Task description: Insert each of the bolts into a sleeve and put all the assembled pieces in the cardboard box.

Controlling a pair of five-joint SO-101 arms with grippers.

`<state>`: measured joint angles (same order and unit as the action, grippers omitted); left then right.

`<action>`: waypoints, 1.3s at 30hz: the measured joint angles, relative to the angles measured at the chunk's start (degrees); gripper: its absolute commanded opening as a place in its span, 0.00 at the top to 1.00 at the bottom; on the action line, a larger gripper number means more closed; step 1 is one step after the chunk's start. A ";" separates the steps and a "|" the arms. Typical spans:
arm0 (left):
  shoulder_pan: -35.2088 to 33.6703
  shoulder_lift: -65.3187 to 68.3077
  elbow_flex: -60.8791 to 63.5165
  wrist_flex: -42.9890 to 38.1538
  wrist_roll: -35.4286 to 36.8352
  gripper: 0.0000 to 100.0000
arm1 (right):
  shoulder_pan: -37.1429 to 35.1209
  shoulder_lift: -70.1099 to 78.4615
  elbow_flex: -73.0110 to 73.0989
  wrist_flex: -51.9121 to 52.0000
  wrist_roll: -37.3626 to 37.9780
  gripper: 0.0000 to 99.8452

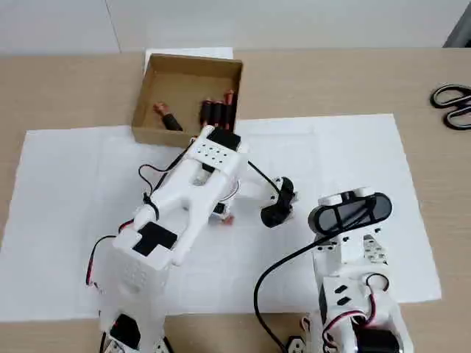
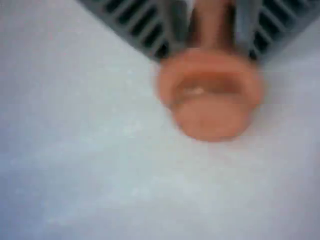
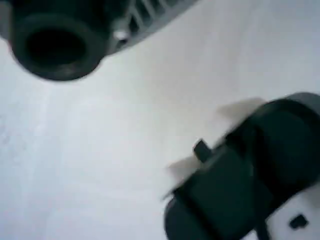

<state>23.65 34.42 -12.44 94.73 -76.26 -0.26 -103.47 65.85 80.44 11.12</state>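
Ribbed fingers (image 2: 145, 30) of left gripper (image 2: 212, 22) closed narrow on the shank of an orange bolt (image 2: 210, 95), round head sticking out past the fingertips, just above the white paper sheet (image 2: 75, 165). Long axis of bolt straight out of the grip, head end toward the sheet. From above, bolt (image 1: 229, 218) visible as a small orange tip under the folded left arm, near the middle of the sheet.

Right gripper (image 3: 80, 25) seemingly clamped on a black sleeve (image 3: 55, 47), one ribbed finger (image 3: 145, 12) pressed against it (second finger hidden). Open bore facing back toward the wrist camera, long axis along that line of sight. From above, sleeve (image 1: 275, 213) hidden under the right arm, well to the right of the bolt.

Key relation for mating: sleeve to the right of the bolt, a wide gap between. Whether shank and bore share one line: not clear.

Cardboard box (image 1: 147, 95) at the far side, beyond the left arm, already holding several assembled pieces (image 1: 217, 112). Left arm nearer to it. Scissors (image 1: 450, 107) far right on the table (image 1: 73, 81).
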 measured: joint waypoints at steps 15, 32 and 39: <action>-3.16 0.00 -17.67 4.22 7.47 0.99 | 0.00 0.00 0.00 0.00 0.00 1.00; -13.01 -26.02 -17.76 4.92 46.51 0.99 | -12.48 0.00 9.23 -19.34 -0.26 1.00; -13.01 -38.33 -9.14 5.10 53.36 0.99 | -16.97 0.09 13.36 -26.11 -0.26 1.00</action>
<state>10.64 -3.91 -21.58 99.82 -22.90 -17.23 -103.38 79.21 54.33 10.86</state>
